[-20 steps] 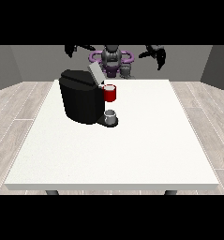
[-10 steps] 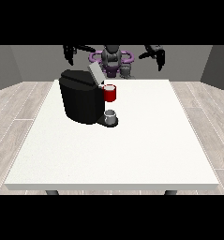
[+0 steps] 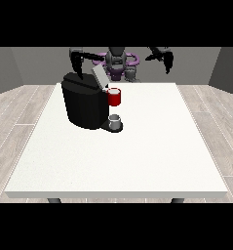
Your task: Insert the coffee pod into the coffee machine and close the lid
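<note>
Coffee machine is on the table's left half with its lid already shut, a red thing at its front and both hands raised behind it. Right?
Not quite. The front view shows the lid tilted up, not shut. The rest holds: the coffee machine stands on the left half of the table, with a red thing at the machine and both hands raised.

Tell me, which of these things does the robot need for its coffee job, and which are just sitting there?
Needed for the job:
coffee machine, its lid raised
hand at the view's left, above the machine
hand at the view's right, held up in the air
red thing at the machine

Just there:
grey thing on the machine's base
white table
</note>
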